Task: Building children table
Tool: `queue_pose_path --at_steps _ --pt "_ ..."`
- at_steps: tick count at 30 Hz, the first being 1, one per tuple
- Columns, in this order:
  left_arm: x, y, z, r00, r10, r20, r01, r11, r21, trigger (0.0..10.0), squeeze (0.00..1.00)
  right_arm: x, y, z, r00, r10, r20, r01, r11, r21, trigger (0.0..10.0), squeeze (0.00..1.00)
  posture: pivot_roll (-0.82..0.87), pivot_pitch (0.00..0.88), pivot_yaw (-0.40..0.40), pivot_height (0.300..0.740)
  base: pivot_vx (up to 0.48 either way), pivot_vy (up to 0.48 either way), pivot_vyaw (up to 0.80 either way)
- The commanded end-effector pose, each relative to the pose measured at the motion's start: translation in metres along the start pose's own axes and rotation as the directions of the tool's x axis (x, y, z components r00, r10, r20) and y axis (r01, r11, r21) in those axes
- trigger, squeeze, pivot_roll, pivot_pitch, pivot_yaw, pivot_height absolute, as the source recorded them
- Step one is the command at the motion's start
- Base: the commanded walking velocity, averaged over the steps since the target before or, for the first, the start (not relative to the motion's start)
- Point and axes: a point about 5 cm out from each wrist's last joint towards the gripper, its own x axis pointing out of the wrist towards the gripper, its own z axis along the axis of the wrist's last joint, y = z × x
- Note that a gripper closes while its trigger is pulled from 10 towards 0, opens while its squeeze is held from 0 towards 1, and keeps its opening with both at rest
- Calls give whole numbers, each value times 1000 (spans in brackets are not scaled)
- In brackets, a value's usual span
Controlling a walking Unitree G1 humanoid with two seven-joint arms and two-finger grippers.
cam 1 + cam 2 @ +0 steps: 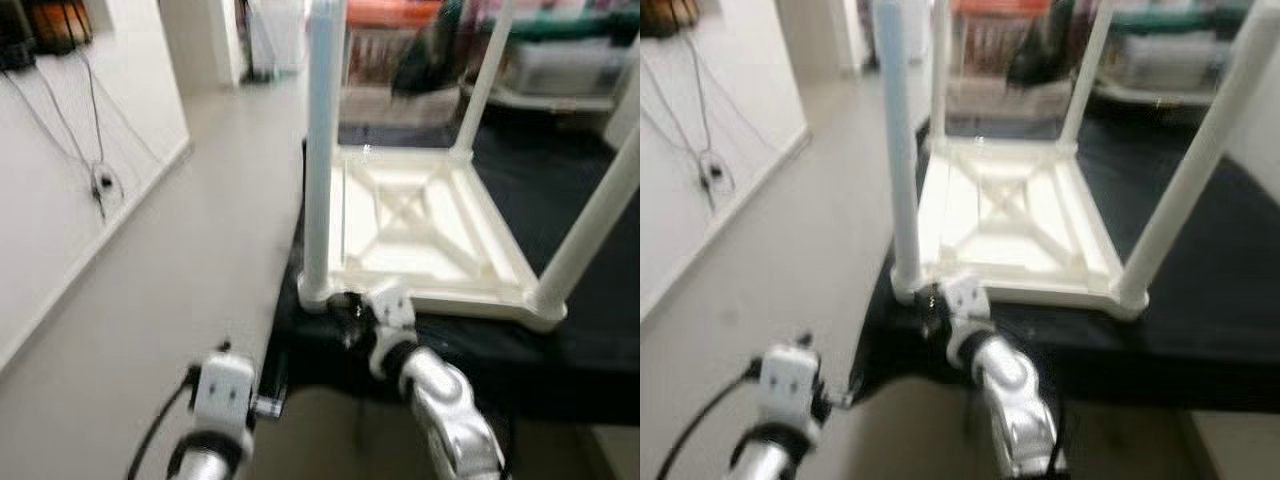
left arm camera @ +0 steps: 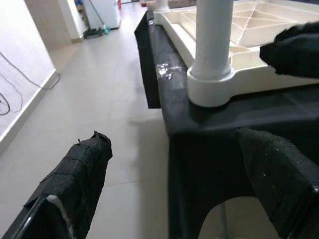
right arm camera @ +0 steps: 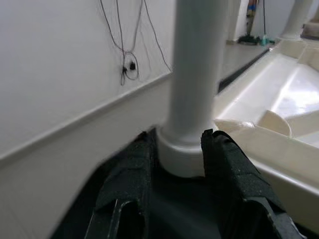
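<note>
- Head views: one white table (image 1: 420, 225) lies upside down on a black-covered surface (image 1: 590, 350), four legs up, the nearest leg (image 1: 322, 150) at the surface's corner. Right hand (image 1: 345, 305) sits at that leg's base; left hand (image 1: 265, 385) hangs lower, over the floor (image 1: 190, 260).
- Left wrist view: two fingers (image 2: 75, 184) spread wide, gripping nothing, near the surface's corner.
- Right wrist view: two fingers (image 3: 127, 179) flank the leg's collar (image 3: 179, 154); whether they touch it, I cannot tell.

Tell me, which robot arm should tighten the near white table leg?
Probably the right. The right gripper already has its fingers on either side of the near white plastic leg's socket on the upturned cream table. The left gripper hangs open over the floor, off the black cloth.
</note>
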Motion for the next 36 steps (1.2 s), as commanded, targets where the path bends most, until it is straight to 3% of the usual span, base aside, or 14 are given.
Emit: queue_pose_path --at_steps 1,5,13,19,36 --pt "0 -1 -1 1000 -9 -5 9 1000 8 10000 0 -1 -1 0 1000 -12 18 12 1000 16 10000 0 2 7 -39 740 0 0 0" --pt "0 -2 -2 1000 -12 -3 12 1000 19 10000 0 -3 -3 0 999 -35 23 34 999 29 10000 0 2 1 -36 740 0 0 0" --pt "0 -1 -2 1000 -6 -7 6 1000 17 10000 0 -4 -5 -1 998 -59 28 59 998 4 10000 0 1 0 -35 740 0 0 -797" --pt "0 -4 -1 1000 -28 6 28 998 57 10000 0 -4 -4 -1 998 -57 34 57 998 6 10000 0 1 0 -36 740 0 0 -294" --pt "0 -2 -2 1000 -31 1 31 999 31 10000 0 0 -7 -1 996 -81 40 80 997 19 10000 0 5 0 -34 740 0 -464 0"
